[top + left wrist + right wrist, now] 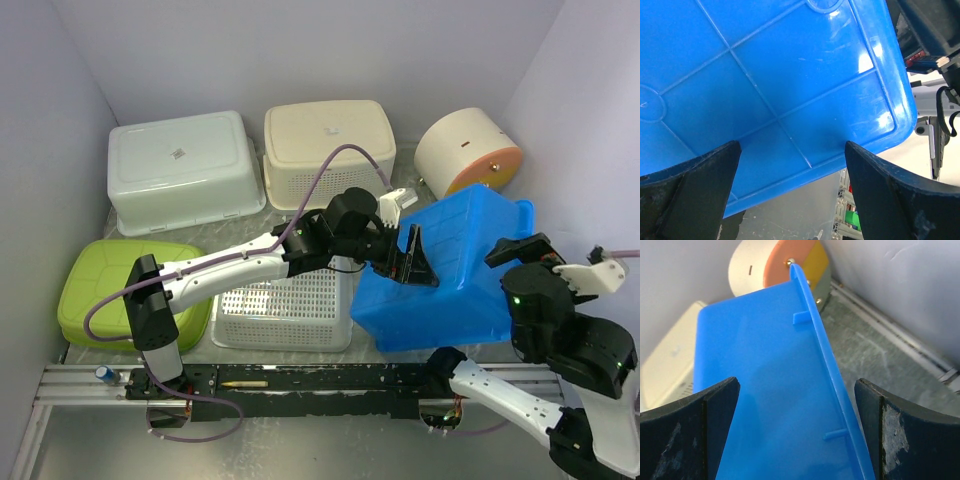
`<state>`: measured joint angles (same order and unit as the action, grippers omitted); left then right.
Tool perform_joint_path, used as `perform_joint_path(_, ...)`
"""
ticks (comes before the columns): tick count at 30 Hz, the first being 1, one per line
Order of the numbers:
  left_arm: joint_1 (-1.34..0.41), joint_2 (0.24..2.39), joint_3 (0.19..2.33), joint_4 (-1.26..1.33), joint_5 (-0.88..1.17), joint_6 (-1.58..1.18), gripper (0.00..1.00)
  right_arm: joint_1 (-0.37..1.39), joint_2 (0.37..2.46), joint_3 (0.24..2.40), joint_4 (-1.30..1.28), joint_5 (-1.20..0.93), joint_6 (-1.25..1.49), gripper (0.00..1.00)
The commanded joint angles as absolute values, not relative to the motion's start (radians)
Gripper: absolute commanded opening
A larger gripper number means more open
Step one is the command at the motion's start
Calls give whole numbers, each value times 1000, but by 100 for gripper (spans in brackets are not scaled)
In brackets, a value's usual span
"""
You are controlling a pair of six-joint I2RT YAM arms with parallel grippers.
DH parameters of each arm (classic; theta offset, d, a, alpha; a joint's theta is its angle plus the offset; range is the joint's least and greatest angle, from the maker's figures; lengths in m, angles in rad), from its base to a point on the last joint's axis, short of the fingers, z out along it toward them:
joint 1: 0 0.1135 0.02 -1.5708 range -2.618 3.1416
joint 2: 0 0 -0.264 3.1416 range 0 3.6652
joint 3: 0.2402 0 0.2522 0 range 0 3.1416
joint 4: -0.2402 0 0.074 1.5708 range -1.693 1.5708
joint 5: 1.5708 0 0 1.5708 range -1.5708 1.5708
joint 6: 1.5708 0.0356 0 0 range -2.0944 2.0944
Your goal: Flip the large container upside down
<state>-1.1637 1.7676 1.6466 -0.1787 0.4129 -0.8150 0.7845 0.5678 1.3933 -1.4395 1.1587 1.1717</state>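
Left gripper (pixel 791 147): fingers spread wide, gripping nothing. The ribbed underside of the blue container (pixel 460 275) fills the gap ahead of them; I cannot tell whether the pads touch it. Right gripper (pixel 796 382): also wide open, with the container's rim running between the fingers but unclamped. The container is at centre-right of the table (pixel 300 440), tipped up on one side. Its base faces left toward my left fingers, its mouth faces right toward my right ones, and its long axis runs roughly from near to far, toward the round drum (pixel 465 150). Judgement: about half over; the rest is a roll rightward, a left-hand push with the right guiding the rim. Obstacles: the drum just beyond the far corner, and the right side wall near. The white lattice basket (pixel 285 305) sits just beside its left foot. White tub (pixel 175 165), cream basket (pixel 325 140) and green lid (pixel 120 290) lie close together.
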Motion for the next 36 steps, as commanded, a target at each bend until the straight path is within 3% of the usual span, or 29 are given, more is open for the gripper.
perform_joint_path(1,-1199,1818,1671,-164,474,-818,97,787,636,1388,-1382,1178,1100,100)
perform_joint_path(12,-1204,1861,1702,-158,493,-818,97,770,624,1389,-1356,1363,1060,100)
perform_joint_path(17,-1204,1869,1703,-157,486,-813,97,772,453,1235,-772,1211,497,100)
perform_joint_path(19,-1205,1874,1701,-151,486,-814,97,775,394,1167,-652,1138,428,100)
perform_joint_path(36,-1203,1838,1741,-248,417,-744,98,806,649,1358,-1290,1086,972,100)
